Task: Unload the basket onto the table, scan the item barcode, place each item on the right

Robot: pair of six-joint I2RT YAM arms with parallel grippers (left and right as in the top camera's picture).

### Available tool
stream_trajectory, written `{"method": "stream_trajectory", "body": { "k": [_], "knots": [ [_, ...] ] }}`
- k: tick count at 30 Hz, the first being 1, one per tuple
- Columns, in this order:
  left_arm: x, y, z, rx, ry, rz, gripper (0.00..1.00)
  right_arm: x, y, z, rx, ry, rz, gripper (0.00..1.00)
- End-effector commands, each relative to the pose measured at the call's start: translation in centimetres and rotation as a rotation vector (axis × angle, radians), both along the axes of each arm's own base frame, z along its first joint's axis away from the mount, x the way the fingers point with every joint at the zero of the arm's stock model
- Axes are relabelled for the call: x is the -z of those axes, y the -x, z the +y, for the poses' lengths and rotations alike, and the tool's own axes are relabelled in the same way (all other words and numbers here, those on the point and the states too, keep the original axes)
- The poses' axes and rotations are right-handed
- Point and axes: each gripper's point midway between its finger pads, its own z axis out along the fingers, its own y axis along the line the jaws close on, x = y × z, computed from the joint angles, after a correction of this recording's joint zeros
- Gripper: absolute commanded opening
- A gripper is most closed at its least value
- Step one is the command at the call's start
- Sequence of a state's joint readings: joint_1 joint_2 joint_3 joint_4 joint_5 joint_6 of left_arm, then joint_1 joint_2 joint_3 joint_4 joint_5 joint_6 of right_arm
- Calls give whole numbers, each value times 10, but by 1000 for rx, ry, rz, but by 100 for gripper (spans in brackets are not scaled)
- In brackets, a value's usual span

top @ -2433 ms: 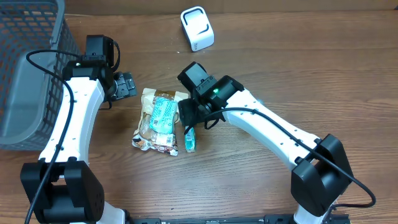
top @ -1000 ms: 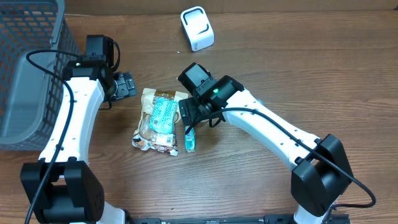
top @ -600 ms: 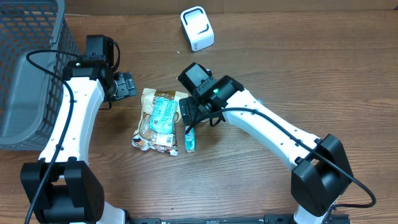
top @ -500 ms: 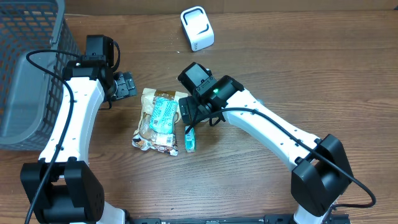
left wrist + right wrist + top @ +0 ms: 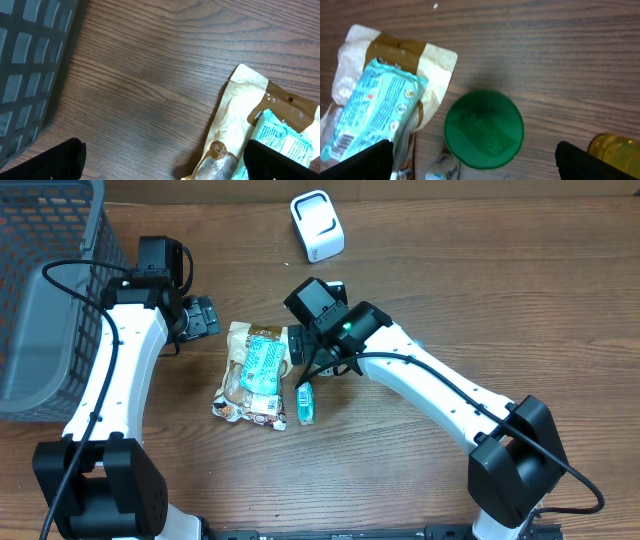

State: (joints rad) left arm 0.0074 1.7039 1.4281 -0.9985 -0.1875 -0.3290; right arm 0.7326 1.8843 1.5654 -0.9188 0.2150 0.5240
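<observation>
Wood-grain bench (image 5: 480, 290) beneath both arms; lying flat on it, left of centre, tan snack pouch (image 5: 236, 385) with teal packet (image 5: 263, 363) resting on top, printed face up; barcode (image 5: 336, 146) showing at one end of that packet in the right wrist view. Just beside the pouch's lower right edge, small teal-and-white tube (image 5: 305, 404), apart from both claws. Far back on the bench, white barcode scanner (image 5: 317, 225), well apart from pouch and packet. Along the left edge, grey mesh basket (image 5: 40, 290).

Spread wide and gripping nothing, left claw (image 5: 203, 317), hovering off the pouch's upper left corner, between pouch and basket; seen from its own wrist, dark fingertips (image 5: 55, 160) at the two lower corners, bare wood and the pouch's top corner between them. Likewise splayed fully and empty, right claw (image 5: 305, 352), poised above the pouch's upper right corner; from its wrist, round green lid or cup (image 5: 484, 127) straight below, just beside the pouch's edge, touching neither finger; cannot tell which of the two. At the lower right corner of that view, part of something yellow (image 5: 615, 150), too cropped to name.
</observation>
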Motion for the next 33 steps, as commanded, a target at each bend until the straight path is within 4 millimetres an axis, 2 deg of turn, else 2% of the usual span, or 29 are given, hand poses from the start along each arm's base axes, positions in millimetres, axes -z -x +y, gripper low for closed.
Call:
{"method": "stream_trajectory", "body": {
  "k": [1,10,12,16,20,23,27,29,33],
  "knots": [
    [-7,-4,0,18,-8,-19,100,5,-10,-3,47,11,-20,100],
    [-7,-4,0,18,-8,-19,100,59,-9,-4,45,90,65,100],
    [-7,-4,0,18,-8,-19,100,64,-8,-4,45,98,74,96],
    [-7,-4,0,18,-8,-19,100,66,-7,-5,45,104,81,82],
    [-7,-4,0,18,-8,-19,99,66,-6,-6,45,108,85,81],
    [-7,-4,0,18,-8,-19,100,64,-9,-4,42,101,72,89],
    [-7,-4,0,18,-8,-19,100,59,-18,2,41,73,38,88],
    [-7,-4,0,18,-8,-19,100,58,-19,3,42,71,35,81],
    [-7,-4,0,18,-8,-19,100,59,-18,1,42,75,39,53]
  ]
}}
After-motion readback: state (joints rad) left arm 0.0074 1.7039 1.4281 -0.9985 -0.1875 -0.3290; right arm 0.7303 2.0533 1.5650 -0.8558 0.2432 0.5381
